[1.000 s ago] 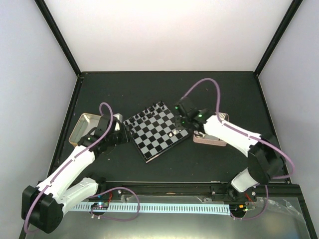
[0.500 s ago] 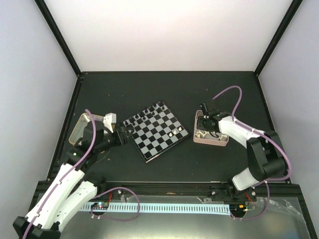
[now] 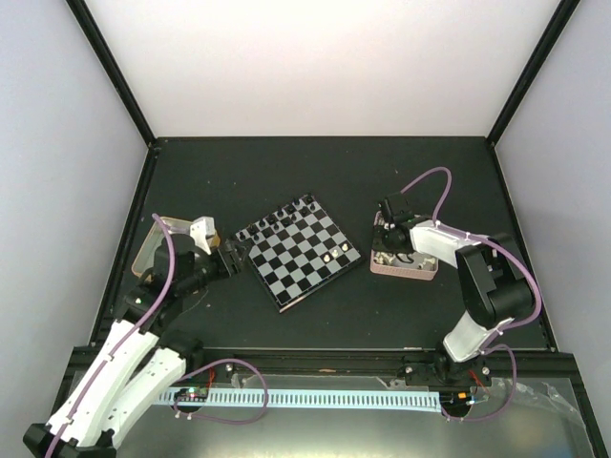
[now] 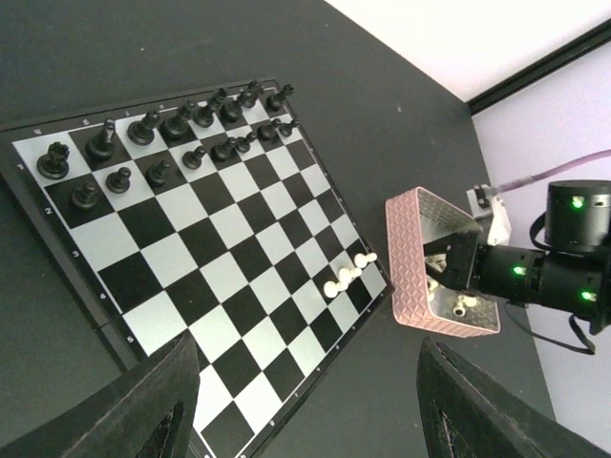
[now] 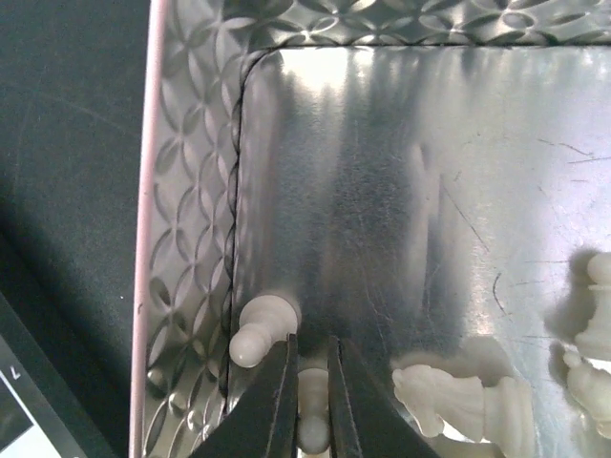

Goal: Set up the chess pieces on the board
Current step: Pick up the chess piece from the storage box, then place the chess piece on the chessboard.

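Observation:
The board (image 3: 298, 250) lies tilted mid-table, black chess pieces (image 4: 181, 134) standing in two rows along its far-left side. A few white pawns (image 4: 346, 277) stand at its right corner. My left gripper (image 4: 307, 343) hangs open over the board's near-left edge, holding nothing. My right gripper (image 3: 389, 234) reaches down into the pink tray (image 3: 403, 266). In the right wrist view its jaws (image 5: 310, 348) stand shut on a white pawn (image 5: 311, 401) lying on the tray floor. Another white pawn (image 5: 260, 329) lies touching the left finger, and a white knight (image 5: 458, 396) lies to the right.
The tray's patterned wall (image 5: 191, 191) stands just left of my right fingers, with more white pieces (image 5: 597, 324) at the right. A shiny metal tin (image 3: 148, 250) sits behind my left arm at the table's left. Black frame posts border the table.
My right gripper has moved from the board's right edge into the pink tray and closed on a white pawn. My left gripper has stayed by the board's left edge.

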